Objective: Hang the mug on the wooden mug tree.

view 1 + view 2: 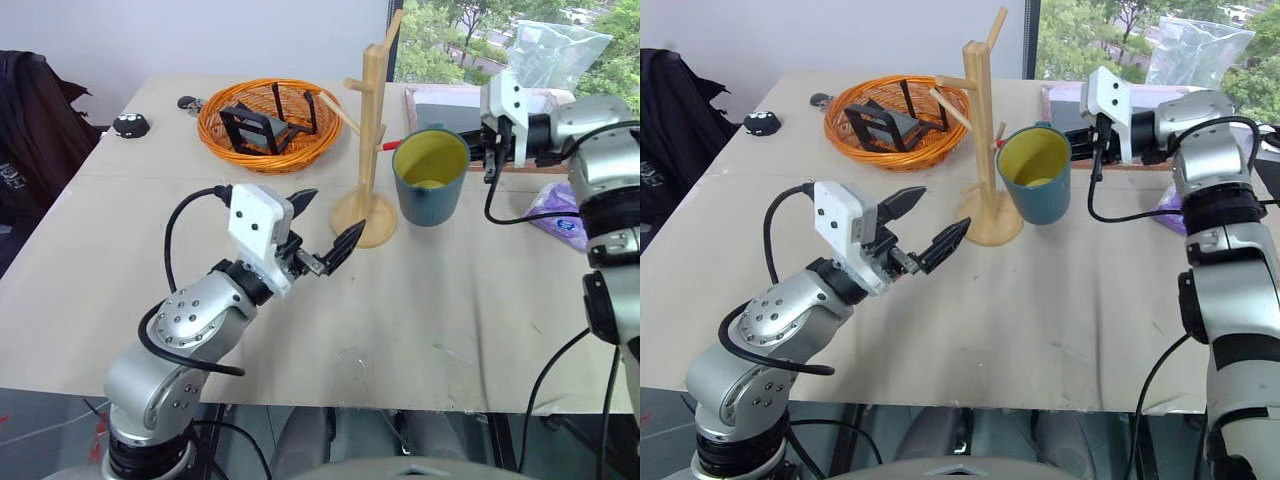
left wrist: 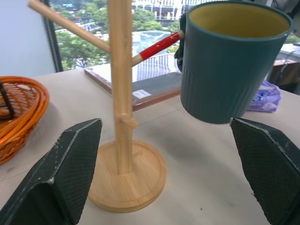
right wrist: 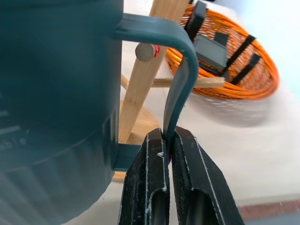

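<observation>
An office-like test room high up in a building. A wide beige table (image 1: 300, 320) fills the middle, its top made of two boards joined by a seam. A plain white wall (image 1: 200, 35) runs behind it at 11 o'clock. At 1 o'clock a tall window (image 1: 450, 35) looks down on green treetops and a road, with city buildings beyond in the left wrist view. A dark jacket (image 1: 30, 130) hangs at 9 o'clock. Cabled robot arms suggest a robotics lab.

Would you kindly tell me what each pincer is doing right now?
Left pincer: open, holding nothing.
Right pincer: closed on the handle of the mug, held off the table.
</observation>
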